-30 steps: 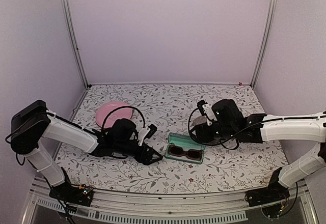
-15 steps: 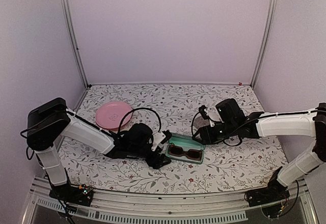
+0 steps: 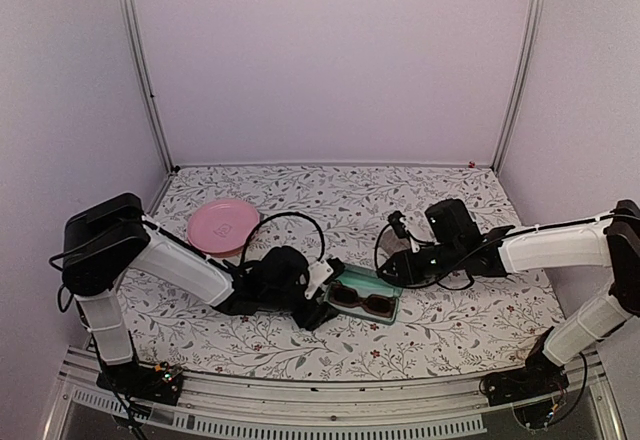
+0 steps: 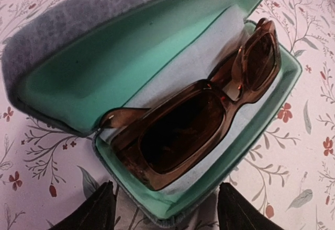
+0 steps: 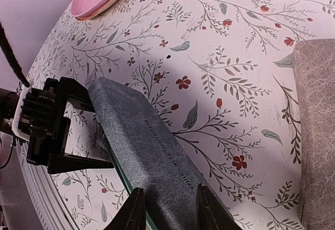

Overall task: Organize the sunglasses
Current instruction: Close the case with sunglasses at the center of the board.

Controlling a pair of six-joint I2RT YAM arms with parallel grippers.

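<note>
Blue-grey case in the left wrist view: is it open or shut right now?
Open. The blue-grey hard case has its lid raised, showing the mint-green lining, and the brown-lensed sunglasses lie inside it.

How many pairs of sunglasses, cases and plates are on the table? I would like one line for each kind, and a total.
Pairs of sunglasses: 1, brown, inside the open case.
Cases: 2, the open blue-grey case and the grey-brown case.
Plates: 1, the pink plate.
Total: 4
</note>
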